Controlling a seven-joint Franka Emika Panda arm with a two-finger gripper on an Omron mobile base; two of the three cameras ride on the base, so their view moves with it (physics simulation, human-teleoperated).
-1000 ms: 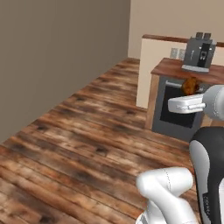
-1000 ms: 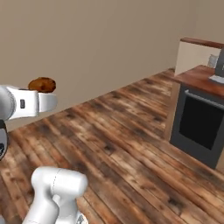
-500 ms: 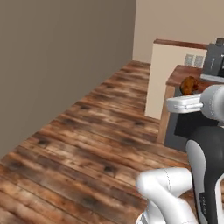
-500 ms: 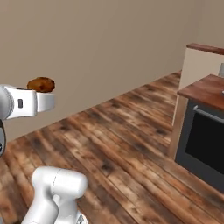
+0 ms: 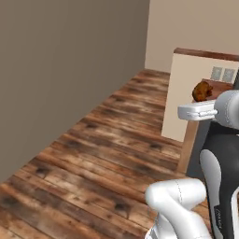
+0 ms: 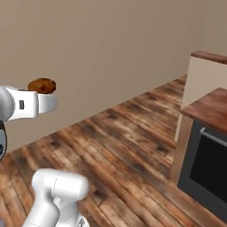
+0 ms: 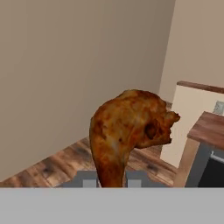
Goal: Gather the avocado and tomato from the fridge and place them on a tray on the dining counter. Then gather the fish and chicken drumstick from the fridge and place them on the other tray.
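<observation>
Pincer: light grey two-finger pincer [image 7: 111,180], closed on the narrow end of the drumstick.
Held item: browned roasted chicken drumstick [image 7: 129,131], upright, meaty end up, carried in the air above the floor.
Floor: dark reddish wood-plank floor [image 5: 107,149].
Surroundings: plain beige wall [image 6: 97,57]; dark oven front [image 6: 208,170] under a reddish-brown wooden countertop [image 6: 208,108].

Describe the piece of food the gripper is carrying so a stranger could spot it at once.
Start at the white robot arm raised above the wood-plank floor. At its tip, the gripper is shut on the narrow end of a chicken drumstick. It is lumpy and roasted orange-brown, the one rough, mottled thing against the plain beige wall.
</observation>
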